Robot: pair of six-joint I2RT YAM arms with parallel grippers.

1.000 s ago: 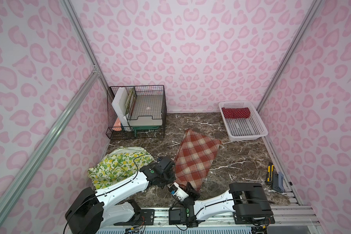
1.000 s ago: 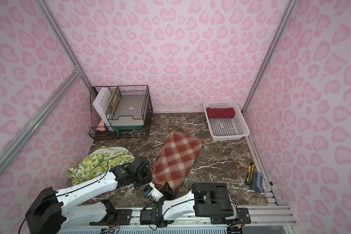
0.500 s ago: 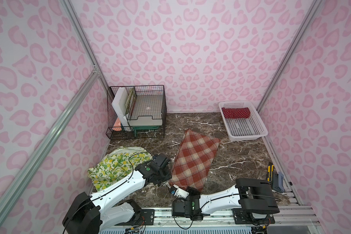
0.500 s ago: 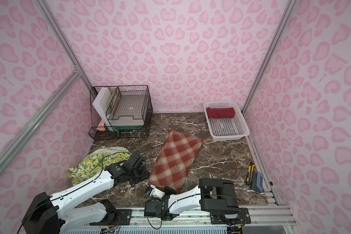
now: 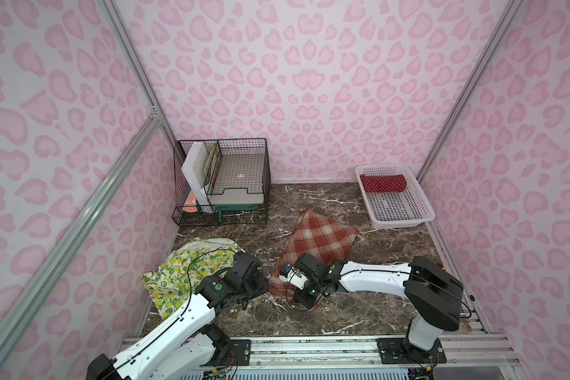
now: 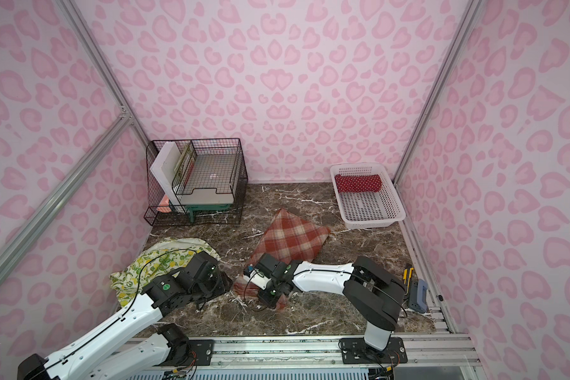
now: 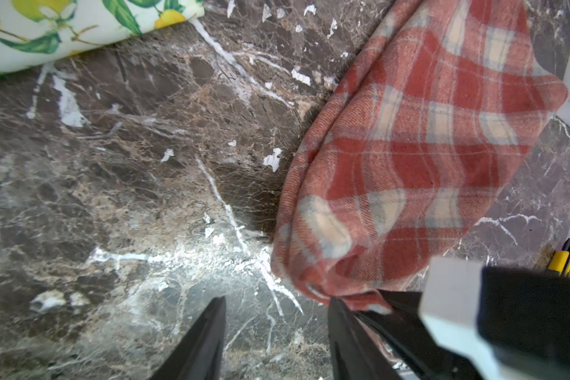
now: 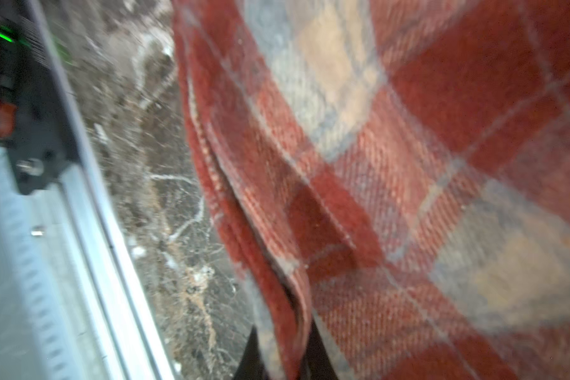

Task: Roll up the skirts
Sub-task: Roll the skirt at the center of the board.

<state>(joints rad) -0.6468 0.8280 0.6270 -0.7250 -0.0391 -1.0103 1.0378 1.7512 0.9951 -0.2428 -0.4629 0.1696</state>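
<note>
Right wrist view, blurred: right pincer [image 8: 283, 352] tight on plaid skirt [image 8: 408, 164] hem; left pincer [image 7: 277, 299] agape.

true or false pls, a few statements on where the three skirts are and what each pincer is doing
1. The polka-dot skirt lies rolled in the white basket. True.
2. The right pincer is shut on the plaid skirt. True.
3. The left pincer grips the lemon skirt. False: its jaws stand open over bare table, beside the plaid skirt.
4. The plaid skirt lies in the white basket. False: it is on the table.
5. The lemon skirt is rolled. False: it lies loose.
</note>
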